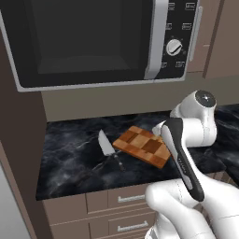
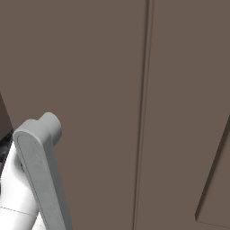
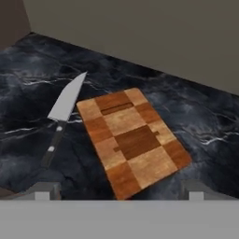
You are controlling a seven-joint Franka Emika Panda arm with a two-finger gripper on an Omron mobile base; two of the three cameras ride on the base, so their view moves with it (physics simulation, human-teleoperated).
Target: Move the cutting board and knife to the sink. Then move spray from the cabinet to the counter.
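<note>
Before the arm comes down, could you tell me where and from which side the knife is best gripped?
Probably the dark handle of the knife, taken from straight above with the fingers closing across its narrow width. It lies flat on the counter, apart from the cutting board, so both sides of the handle look free. The blade is broad, thin and flat, a poor hold. The gripper is open.

Microwave (image 1: 93,42) overhead, brown drawers (image 1: 112,210) below, beige backsplash (image 1: 107,102).
</note>
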